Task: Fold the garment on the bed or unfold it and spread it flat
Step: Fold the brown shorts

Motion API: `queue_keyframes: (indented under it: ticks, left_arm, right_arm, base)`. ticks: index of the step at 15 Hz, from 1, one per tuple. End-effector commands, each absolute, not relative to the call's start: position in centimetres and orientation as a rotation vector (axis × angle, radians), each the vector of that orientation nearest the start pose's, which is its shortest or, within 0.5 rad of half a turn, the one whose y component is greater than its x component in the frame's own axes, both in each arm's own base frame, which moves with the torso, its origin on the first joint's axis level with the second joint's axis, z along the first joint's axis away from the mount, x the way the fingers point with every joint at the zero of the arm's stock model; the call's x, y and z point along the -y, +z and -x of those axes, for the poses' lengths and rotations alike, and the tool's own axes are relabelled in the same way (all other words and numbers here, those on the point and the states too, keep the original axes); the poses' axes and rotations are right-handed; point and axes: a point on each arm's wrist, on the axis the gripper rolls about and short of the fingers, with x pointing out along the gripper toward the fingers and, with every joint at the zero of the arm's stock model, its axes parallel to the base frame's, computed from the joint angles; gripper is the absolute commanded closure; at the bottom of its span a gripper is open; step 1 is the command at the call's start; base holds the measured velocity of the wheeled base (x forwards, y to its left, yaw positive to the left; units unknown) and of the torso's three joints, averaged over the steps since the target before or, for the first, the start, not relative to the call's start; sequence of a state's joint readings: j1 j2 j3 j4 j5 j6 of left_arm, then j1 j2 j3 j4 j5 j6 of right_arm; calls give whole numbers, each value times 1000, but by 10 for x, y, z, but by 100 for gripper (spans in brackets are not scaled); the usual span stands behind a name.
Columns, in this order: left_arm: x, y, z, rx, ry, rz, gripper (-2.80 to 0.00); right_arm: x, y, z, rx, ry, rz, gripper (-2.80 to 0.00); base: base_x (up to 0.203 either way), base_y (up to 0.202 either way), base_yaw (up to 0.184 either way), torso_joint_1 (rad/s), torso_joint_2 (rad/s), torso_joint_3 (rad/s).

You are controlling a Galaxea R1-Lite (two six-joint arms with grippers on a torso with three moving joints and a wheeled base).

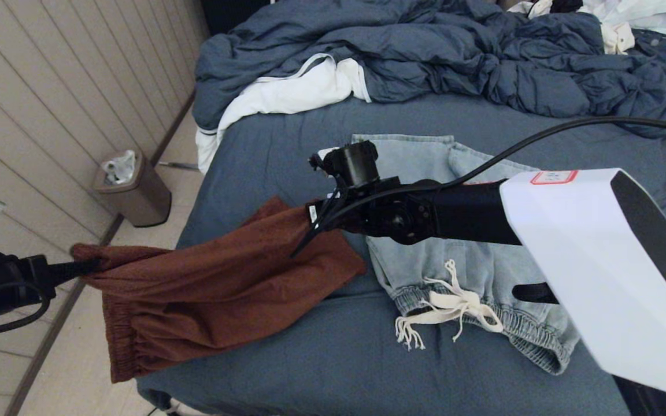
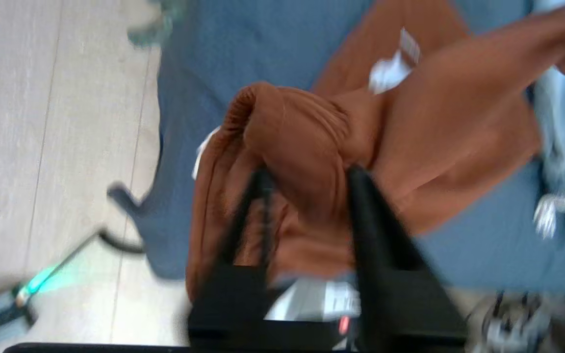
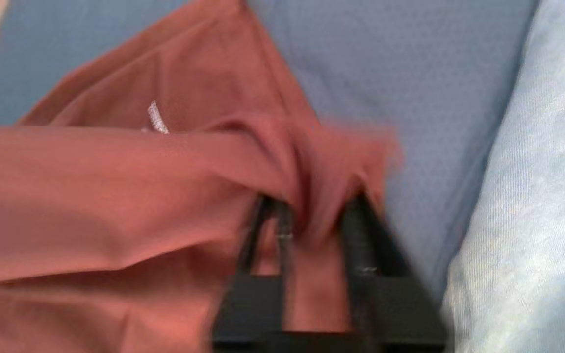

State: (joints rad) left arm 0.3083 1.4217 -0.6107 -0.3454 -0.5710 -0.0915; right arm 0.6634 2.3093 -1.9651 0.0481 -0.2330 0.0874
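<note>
A rust-brown garment (image 1: 217, 283) with an elastic waistband hangs stretched between my two grippers, over the front left corner of the bed (image 1: 287, 150). My left gripper (image 1: 87, 268) is out past the bed's left edge, opening around a bunched waistband end (image 2: 287, 132). My right gripper (image 1: 311, 218) is above the mattress, opening around the other end of the cloth (image 3: 312, 162). In the left wrist view the gripper (image 2: 307, 182) has brown fabric between its parting black fingers (image 2: 358, 196). The right gripper (image 3: 312, 211) opens around a fold the same way. The lower part of the garment droops over the bed's edge.
Light blue denim pants (image 1: 483, 266) with a cream drawstring (image 1: 454, 306) lie flat right of the brown garment, partly under my right arm. The rumpled dark blue duvet (image 1: 425, 52) fills the bed's far side. A metal bin (image 1: 136, 193) stands on the floor by the wall.
</note>
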Motion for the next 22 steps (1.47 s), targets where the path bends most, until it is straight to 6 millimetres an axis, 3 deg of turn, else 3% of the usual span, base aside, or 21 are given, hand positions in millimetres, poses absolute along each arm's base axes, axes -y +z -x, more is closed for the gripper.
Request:
queue_keyframes:
  ticks: [1,8,11,14,15,16,22]
  left_arm:
    - [-56,178,-217,-409,-238,305,-280]
    - [-60,190,-210,-335,-199,346,-280]
    - [-56,184,-199,-351,-198,346,-280]
    - [-53,169,-192,-396,-203,329,-280]
    - [-52,166,-191,-404,-207,315,-280]
    - [-52,166,-191,-404,-207,312,0]
    - [-53,161,-199,-429,-225,334,0]
  right_arm:
    - [-294,194,-388,-375,406,85,-280]
    - [-275,203,-399,-332,353,46,-280]
    - [-272,189,-402,-392,340,69,-280]
    - [-281,173,-392,-454,361,105,-280]
    - [-287,168,-386,-470,377,117,-111]
    - [-289,166,-381,-482,385,127,0]
    - [-288,159,-370,-519,386,158,0]
  base:
    - [0,0,0,0,0,0]
    - [0,0,0,0,0,0]
    - [0,0,0,0,0,0]
    - [0,0,0,0,0,0]
    - [0,0,0,0,0,0]
    - [0,0,0,0,0,0]
    - [0,0,0,0,0,0]
